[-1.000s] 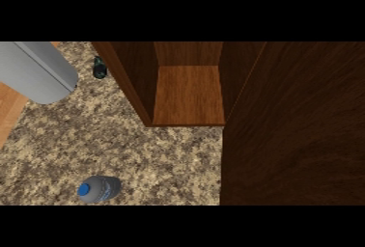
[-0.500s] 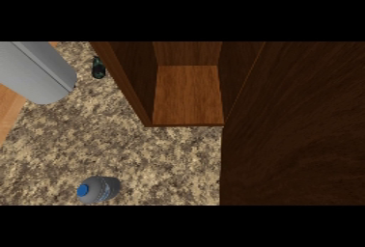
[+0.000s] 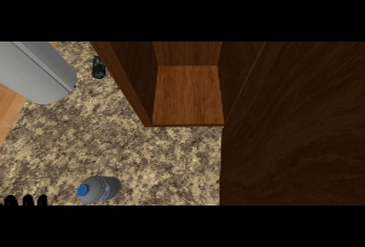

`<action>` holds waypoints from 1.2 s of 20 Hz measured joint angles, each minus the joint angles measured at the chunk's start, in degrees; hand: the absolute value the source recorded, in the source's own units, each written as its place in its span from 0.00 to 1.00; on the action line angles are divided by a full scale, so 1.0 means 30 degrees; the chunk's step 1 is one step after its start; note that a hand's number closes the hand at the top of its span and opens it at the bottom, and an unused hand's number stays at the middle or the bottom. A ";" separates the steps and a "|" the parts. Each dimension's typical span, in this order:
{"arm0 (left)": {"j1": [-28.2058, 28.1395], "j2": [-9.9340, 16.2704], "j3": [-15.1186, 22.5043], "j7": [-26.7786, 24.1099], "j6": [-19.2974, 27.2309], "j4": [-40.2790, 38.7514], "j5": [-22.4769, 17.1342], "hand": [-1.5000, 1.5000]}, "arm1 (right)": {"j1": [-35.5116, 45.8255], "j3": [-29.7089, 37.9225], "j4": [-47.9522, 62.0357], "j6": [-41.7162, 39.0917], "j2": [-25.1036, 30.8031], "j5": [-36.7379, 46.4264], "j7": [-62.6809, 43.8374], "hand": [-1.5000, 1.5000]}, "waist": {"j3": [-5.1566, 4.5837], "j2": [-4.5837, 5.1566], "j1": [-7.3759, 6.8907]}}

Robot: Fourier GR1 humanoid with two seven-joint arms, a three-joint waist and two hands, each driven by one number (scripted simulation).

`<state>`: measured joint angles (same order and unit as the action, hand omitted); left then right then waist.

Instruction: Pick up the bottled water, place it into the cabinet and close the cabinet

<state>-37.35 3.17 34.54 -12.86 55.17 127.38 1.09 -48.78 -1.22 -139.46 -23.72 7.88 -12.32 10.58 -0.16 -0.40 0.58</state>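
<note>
1. The table [image 3: 164, 154], a speckled stone top, filled the left and middle of the head view and carried everything else. It was the only bare ground between the robot hand and the cabinet.

2. The cabinet door [image 3: 292, 125] stood swung out along the right side, far to the right of the robot hand. Judged: it stood wide so that the opening was free for loading, and it remains to be shut last.

3. The cabinet [image 3: 187, 94] stood open, up and to the right of the robot hand, its wooden shelf bare and facing the viewer.

4. A grey cylinder [image 3: 35, 70] lay at the upper left, well above the robot hand. What it was could not be told. A small dark object [image 3: 98, 70] stood just beside it, against the cabinet's outer wall.

5. The bottled water [image 3: 98, 189] stood upright on the table, its blue cap facing up, just to the right of the robot hand and apart from it. It was not yet held.

6. The left robot hand [image 3: 25, 199] showed only as dark fingertips at the lower left edge, pointing up and separate, holding nothing. Judged: placed low beside the bottle, it was poised for an approach. The right robot hand did not show.
</note>
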 measured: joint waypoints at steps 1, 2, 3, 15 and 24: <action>0.0063 -0.0049 -0.0400 -0.0238 -0.0260 -0.0436 -0.0575 0.00 | -0.0153 0.0233 0.0007 -0.0151 0.0106 -0.0028 0.0200 0.00 | -0.0004 0.0000 -0.0014; -0.0081 -0.0025 -0.0732 -0.0570 -0.0529 -0.0745 -0.1091 0.00 | -0.0314 0.0369 -0.0010 -0.0228 0.0178 -0.0053 0.0292 0.00 | -0.0007 -0.0004 -0.0055; -0.0046 -0.0012 -0.1182 -0.0801 -0.0875 -0.1100 -0.1665 0.00 | -0.0501 0.0076 -0.0005 -0.0290 0.0019 -0.0028 0.0475 0.00 | -0.0007 -0.0004 -0.0059; 0.1909 -0.0951 -0.6167 -0.5940 -0.5819 -0.8559 -0.7690 0.00 | -0.3107 0.0074 -0.0005 -0.1557 0.0011 0.0012 0.2608 0.00 | -0.0008 0.0040 0.0024; 0.4092 -0.1009 -0.8507 -0.9370 -0.8401 -1.4107 -1.0677 0.00 | -0.4203 0.1042 0.0089 -0.2330 0.0119 0.0029 0.4058 0.00 | 0.0008 0.0093 0.0018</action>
<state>-25.08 0.15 9.02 -40.97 29.97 85.06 -30.94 -61.39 1.90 -139.20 -30.71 8.24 -12.23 22.76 -0.13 -0.12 0.64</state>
